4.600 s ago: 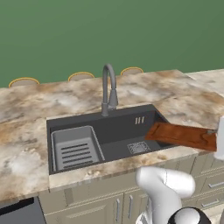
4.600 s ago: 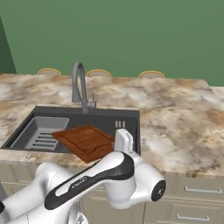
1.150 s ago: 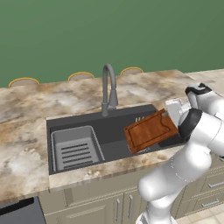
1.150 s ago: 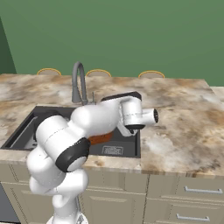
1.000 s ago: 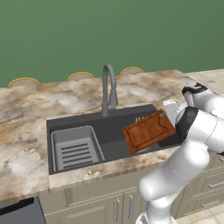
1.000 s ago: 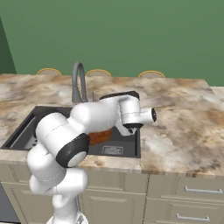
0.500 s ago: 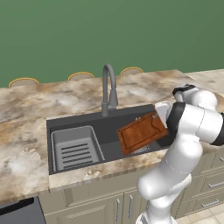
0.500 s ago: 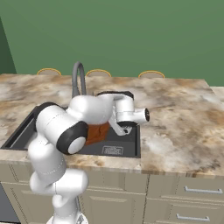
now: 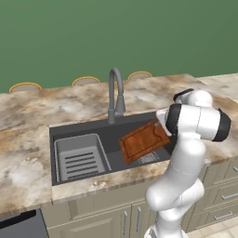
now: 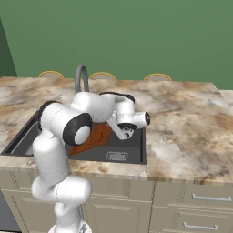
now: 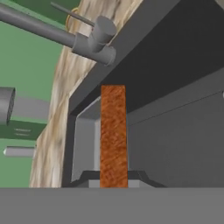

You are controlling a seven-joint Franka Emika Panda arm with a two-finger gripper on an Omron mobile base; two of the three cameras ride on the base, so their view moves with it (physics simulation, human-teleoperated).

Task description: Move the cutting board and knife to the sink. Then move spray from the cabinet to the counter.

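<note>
One board is in play, no knife or spray in sight.

Left base view: the cutting board (image 9: 144, 141) hangs tilted over the right half of the sink (image 9: 83, 131), its far corner raised toward 2 o'clock where the arm's wrist meets it. The tilt likely lets it clear the rim and slide down into the basin rather than bridge across it. The end effector itself is partly in view here, gripping the board's upper right edge. A grey drying rack (image 9: 81, 157) fills the basin's left half, which is probably why the board is brought in on the right. The faucet (image 9: 115, 93) stands at 12 o'clock behind the basin, on the marbled surface (image 9: 28, 135).

Right base view: the arm folds over the basin, the end effector (image 10: 124, 133) pointing down toward 7 o'clock at the sink's right part. The board (image 10: 92, 136) shows as a reddish wedge below the forearm, over the dark basin (image 10: 129, 150), not yet lying flat on its floor. The surface (image 10: 182, 123) stretches away at 3 o'clock.

Hand view: the board (image 11: 113, 135) runs straight up from between the fingers as a narrow edge-on strip, so the end effector is clamped tight on its thin edge. Behind it lie the sink wall (image 11: 175, 131) and the faucet (image 11: 94, 41) at 11 o'clock.

Judgement: first step, board nearly delivered; lowering and release remain.
</note>
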